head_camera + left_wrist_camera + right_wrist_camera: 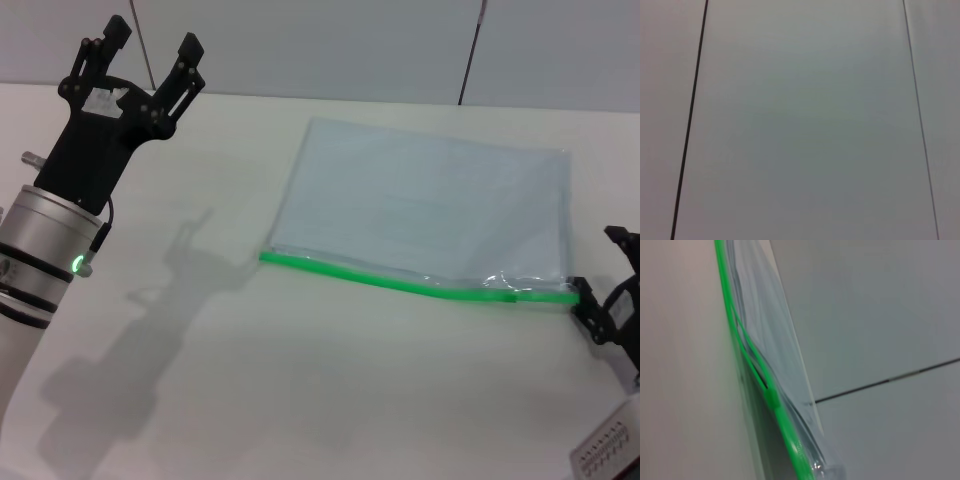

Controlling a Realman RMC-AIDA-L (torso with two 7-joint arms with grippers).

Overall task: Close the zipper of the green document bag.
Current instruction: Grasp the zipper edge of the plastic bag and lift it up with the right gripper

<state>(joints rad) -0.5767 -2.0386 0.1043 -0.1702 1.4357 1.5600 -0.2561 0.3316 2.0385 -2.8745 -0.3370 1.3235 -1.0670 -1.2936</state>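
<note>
Your green document bag (pixel 430 205) lies flat on the table (pixel 300 400) at centre-right, its zipper (pixel 400 283) along the 6 o'clock edge; the right gripper (pixel 607 305) sits at the strip's 3 o'clock end, and whether it pinches anything you cannot tell. The track looks parted near that end; pull with the pouch unpinned and it will likely slide or buckle. The left gripper (pixel 150 60) hangs at 10 o'clock, fingers spread wide, holding nothing; nothing stands between.
</note>
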